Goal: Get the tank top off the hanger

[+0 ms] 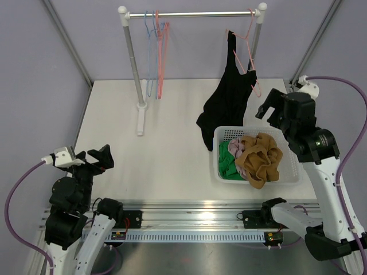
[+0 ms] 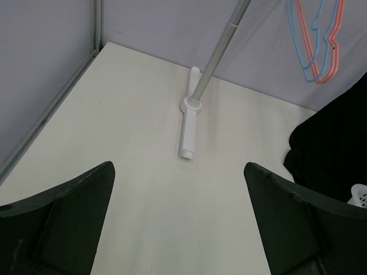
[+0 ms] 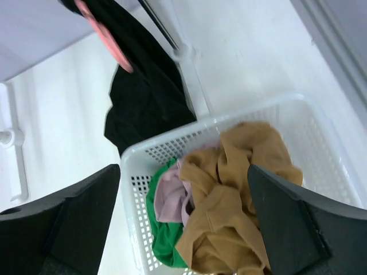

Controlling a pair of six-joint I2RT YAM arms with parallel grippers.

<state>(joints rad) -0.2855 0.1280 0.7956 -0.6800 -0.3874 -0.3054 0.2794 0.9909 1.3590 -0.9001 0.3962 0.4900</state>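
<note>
Facing pale lilac walls (image 1: 34, 69) closing around three sides of a white worktop (image 1: 172, 143). Noting grey metal struts (image 1: 67, 43) slanting down to its far corners. Sitting under soft, even light, casting only faint shadows.

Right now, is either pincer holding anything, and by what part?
Nothing. The left pincer and right pincer are open and empty; the tank top hangs on its hanger.
</note>
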